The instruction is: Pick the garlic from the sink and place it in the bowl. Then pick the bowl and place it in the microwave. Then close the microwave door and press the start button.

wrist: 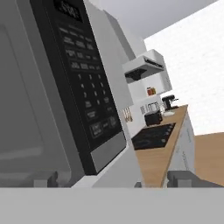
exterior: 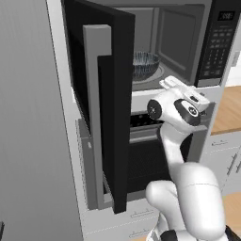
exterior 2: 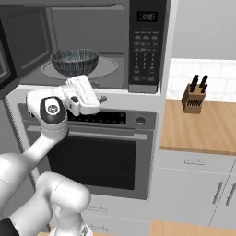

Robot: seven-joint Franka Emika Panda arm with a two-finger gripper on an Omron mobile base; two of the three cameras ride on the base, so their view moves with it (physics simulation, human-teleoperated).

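The microwave [exterior 2: 87,41] stands open, its black microwave door [exterior: 108,94] swung out to the left with the long grey handle facing me. On the turntable inside sits the ribbed dark bowl [exterior: 143,63] [exterior 2: 74,62]. The garlic is hidden from me, and the sink is out of view. My gripper [exterior 2: 99,97] [exterior: 200,99] hovers just outside and below the microwave's opening, in front of the bowl. It is open and holds nothing. In the hand view the fingertips [wrist: 181,178] stand wide apart, facing the keypad strip [wrist: 85,83].
The oven [exterior 2: 97,152] with its horizontal bar handle sits right under the microwave. A wooden counter [exterior 2: 203,124] with a knife block [exterior 2: 193,99] lies to the right. The open door blocks the left side; a tall grey panel [exterior: 28,117] stands beyond it.
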